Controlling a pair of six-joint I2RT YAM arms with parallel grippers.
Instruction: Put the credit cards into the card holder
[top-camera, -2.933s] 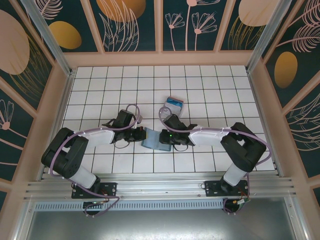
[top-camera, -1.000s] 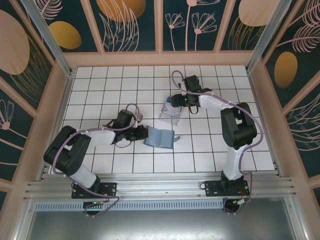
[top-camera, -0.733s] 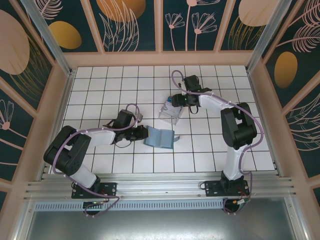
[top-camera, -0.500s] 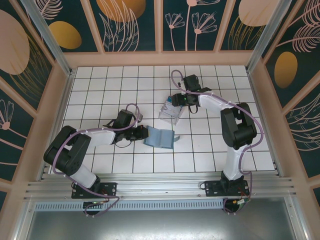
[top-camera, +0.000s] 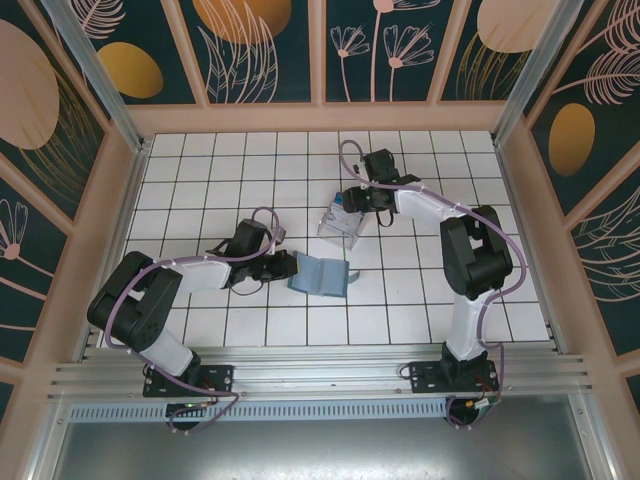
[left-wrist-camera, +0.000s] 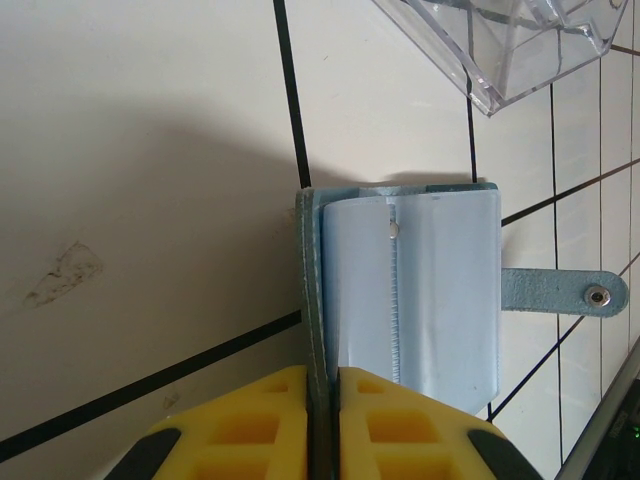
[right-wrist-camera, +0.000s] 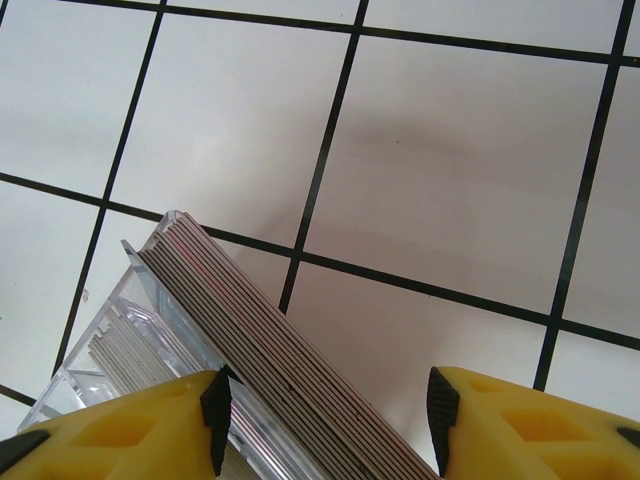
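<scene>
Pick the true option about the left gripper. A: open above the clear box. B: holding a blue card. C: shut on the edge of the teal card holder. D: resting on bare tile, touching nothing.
C: in the left wrist view the left gripper has its yellow fingers pinching the card holder by its edge.
</scene>
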